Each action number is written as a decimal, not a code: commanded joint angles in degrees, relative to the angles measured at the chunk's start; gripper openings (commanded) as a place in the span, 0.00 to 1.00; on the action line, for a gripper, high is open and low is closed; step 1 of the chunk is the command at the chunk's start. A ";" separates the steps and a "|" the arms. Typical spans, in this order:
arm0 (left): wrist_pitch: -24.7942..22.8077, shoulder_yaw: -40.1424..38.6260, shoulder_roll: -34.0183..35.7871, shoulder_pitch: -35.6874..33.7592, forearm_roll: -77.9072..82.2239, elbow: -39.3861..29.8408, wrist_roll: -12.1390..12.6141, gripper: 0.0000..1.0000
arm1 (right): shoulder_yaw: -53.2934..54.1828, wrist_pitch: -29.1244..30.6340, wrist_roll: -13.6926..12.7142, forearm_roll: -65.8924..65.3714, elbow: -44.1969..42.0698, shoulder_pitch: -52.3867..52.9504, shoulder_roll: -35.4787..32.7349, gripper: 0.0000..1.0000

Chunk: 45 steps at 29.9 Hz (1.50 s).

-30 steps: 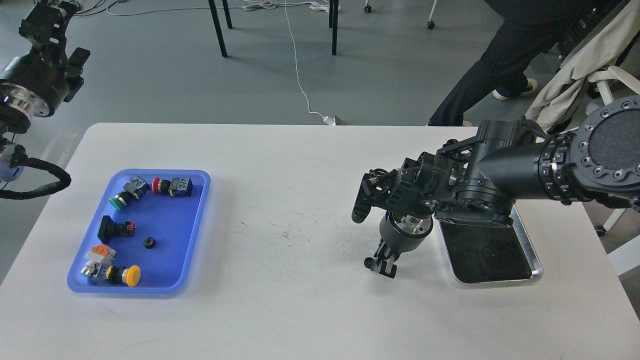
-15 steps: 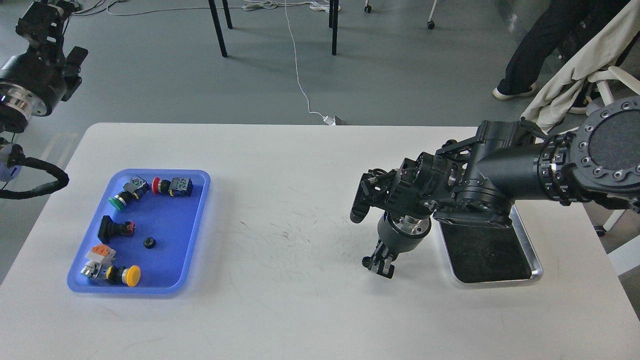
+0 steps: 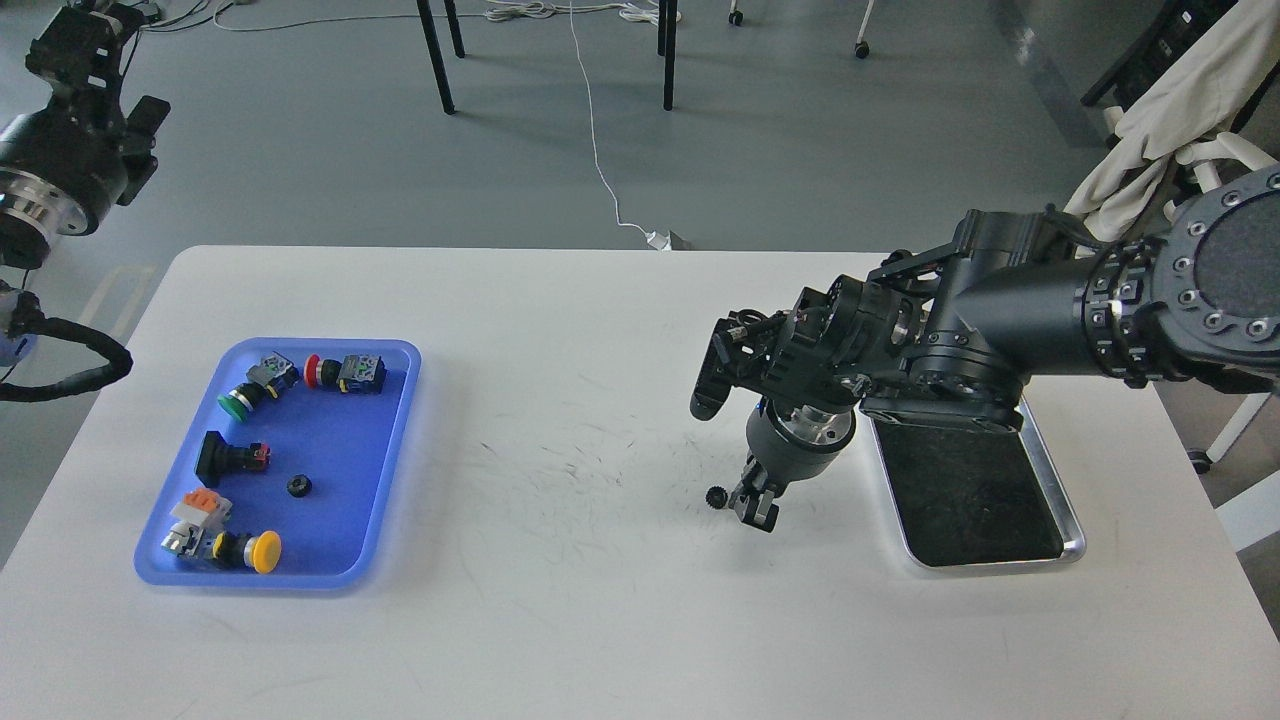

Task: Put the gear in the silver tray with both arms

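Note:
A small black gear is at mid-table, just left of the tips of my right gripper. That gripper points down from the right arm, and its dark fingers look close together. I cannot tell whether they hold the gear or only touch it. The silver tray, with a shiny rim and dark bottom, lies on the table to the right of this gripper, its far end hidden under the arm. My left gripper is raised off the table at the top left, open and empty.
A blue plastic tray on the left of the white table holds several push-button switches and a small black toothed part. Chair legs and a white cable are on the floor beyond the table. A cloth-draped chair stands at the far right.
My right gripper has shifted left and away from me, and the gear has moved the same way with it. The left arm drew slightly further left. The person behind has walked out of view.

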 commanded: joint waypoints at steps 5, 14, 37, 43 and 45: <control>0.00 -0.08 -0.01 0.19 0.00 0.00 0.00 0.98 | -0.08 0.17 0.00 1.41 -0.16 0.94 0.00 0.36; -0.17 -1.57 -0.01 0.19 0.00 0.00 0.00 0.98 | 0.00 0.17 0.00 1.49 -3.59 -0.20 0.00 0.48; -0.61 -1.84 0.34 1.07 0.00 -0.09 0.00 0.98 | 0.36 0.17 -0.05 1.14 -7.45 -4.42 0.00 0.49; -0.70 -2.98 0.35 1.07 0.09 -0.09 0.00 0.98 | 0.71 -0.09 -0.14 1.23 -8.68 -4.77 0.00 0.50; -1.05 -3.16 0.43 1.07 0.00 -0.09 0.00 0.98 | 1.23 -0.18 -0.31 1.23 -8.77 -5.38 0.00 0.50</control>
